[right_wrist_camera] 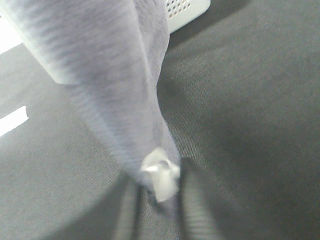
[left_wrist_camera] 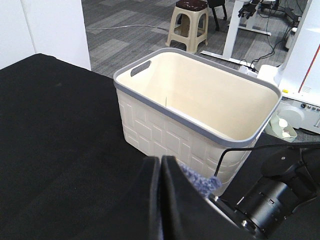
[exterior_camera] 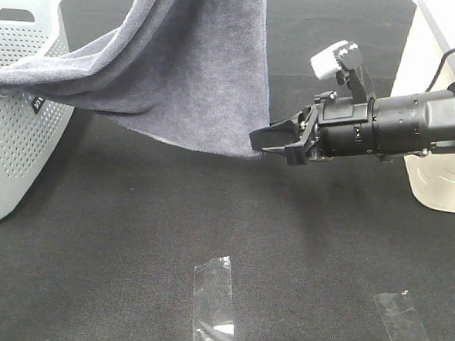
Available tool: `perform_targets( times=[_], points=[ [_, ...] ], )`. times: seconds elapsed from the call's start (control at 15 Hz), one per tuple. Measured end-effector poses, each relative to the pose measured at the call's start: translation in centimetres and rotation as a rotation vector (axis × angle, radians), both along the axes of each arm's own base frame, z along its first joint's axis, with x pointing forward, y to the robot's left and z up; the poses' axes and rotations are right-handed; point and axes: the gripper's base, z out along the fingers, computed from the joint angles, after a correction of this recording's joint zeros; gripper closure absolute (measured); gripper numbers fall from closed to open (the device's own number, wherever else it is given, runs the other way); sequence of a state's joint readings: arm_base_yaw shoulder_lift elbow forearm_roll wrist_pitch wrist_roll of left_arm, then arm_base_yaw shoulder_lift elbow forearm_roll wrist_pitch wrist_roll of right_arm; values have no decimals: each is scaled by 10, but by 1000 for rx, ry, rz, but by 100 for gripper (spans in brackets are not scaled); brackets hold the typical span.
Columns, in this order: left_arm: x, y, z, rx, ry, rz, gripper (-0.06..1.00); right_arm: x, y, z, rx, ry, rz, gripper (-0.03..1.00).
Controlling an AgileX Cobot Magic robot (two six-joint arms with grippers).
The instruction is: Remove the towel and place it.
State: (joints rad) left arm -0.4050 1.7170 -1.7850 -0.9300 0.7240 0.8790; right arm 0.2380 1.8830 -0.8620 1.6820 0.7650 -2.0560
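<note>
Step in hand: lift-out. The large grey-lavender microfibre towel [exterior_camera: 187, 67] hangs raised, one end draped over the white perforated plastic basket [exterior_camera: 14, 126]. The right gripper [exterior_camera: 259, 139] clamps its tagged corner. The left gripper [left_wrist_camera: 161, 165], jaws together, apparently pinches another edge. Next: draw the draped end clear.

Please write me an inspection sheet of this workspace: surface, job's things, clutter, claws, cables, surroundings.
Surface: black fabric-covered table, clear tape strips stuck near the front edge.
Job's things: large grey-lavender microfibre towel hangs in the air, one part draped over the rim of the white perforated plastic basket.
Clutter: cream plastic basket with grey rim, nothing seen inside.
Grippers: left claw shut, pinching towel fabric; right claw at the towel's lower corner, tagged corner between its fingers, grip unclear.
Cables: black cable runs past the cream basket.
Surroundings: beige plastic stool on grey floor.
</note>
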Motion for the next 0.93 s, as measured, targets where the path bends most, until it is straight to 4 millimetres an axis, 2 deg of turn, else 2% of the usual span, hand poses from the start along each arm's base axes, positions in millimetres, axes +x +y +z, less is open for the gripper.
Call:
perform_targets(
  times=[0.07, 0.4, 0.67, 0.93],
  points=[
    [0, 0, 0, 0, 0, 0, 94, 0, 0, 0, 7, 25, -13, 97],
    [6, 7, -3, 70, -19, 91, 94, -2, 0, 4, 51, 300, -123, 97],
    [16, 26, -17, 174, 112, 320, 94, -3, -7, 45, -144, 485, -129, 97],
    [12, 33, -38, 265, 351, 402, 94, -2, -27, 98, -393, 568, -329, 97]
  ],
)
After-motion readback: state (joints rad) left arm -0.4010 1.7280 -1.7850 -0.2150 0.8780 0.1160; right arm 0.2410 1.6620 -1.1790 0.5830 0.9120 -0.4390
